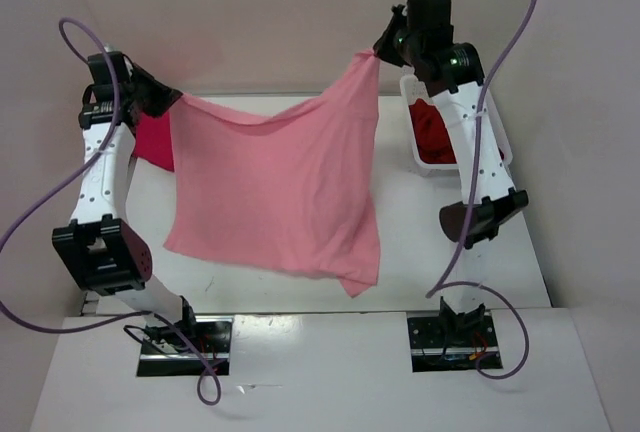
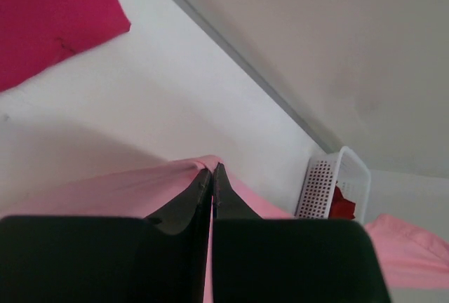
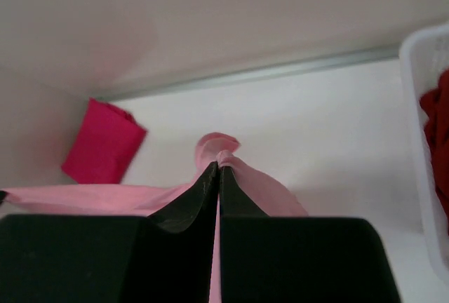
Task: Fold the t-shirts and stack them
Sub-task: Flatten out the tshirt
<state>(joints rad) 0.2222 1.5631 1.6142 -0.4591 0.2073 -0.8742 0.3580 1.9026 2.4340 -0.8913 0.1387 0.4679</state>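
Observation:
A pale pink t-shirt (image 1: pixel 275 187) hangs spread in the air between my two arms, its lower edge drooping toward the table. My left gripper (image 1: pixel 172 102) is shut on its upper left corner (image 2: pixel 203 164). My right gripper (image 1: pixel 377 53) is shut on the bunched upper right corner (image 3: pixel 219 146). A bright crimson-pink t-shirt (image 1: pixel 152 142) lies folded on the table at the far left, partly hidden behind the hanging shirt (image 2: pixel 49 19) (image 3: pixel 104 142). A dark red t-shirt (image 1: pixel 432 130) sits in the basket (image 2: pixel 342 205) (image 3: pixel 438 142).
The white lattice basket (image 1: pixel 495 142) stands at the far right of the table, beside my right arm (image 2: pixel 319 187) (image 3: pixel 414 57). Walls enclose the table at the back and both sides.

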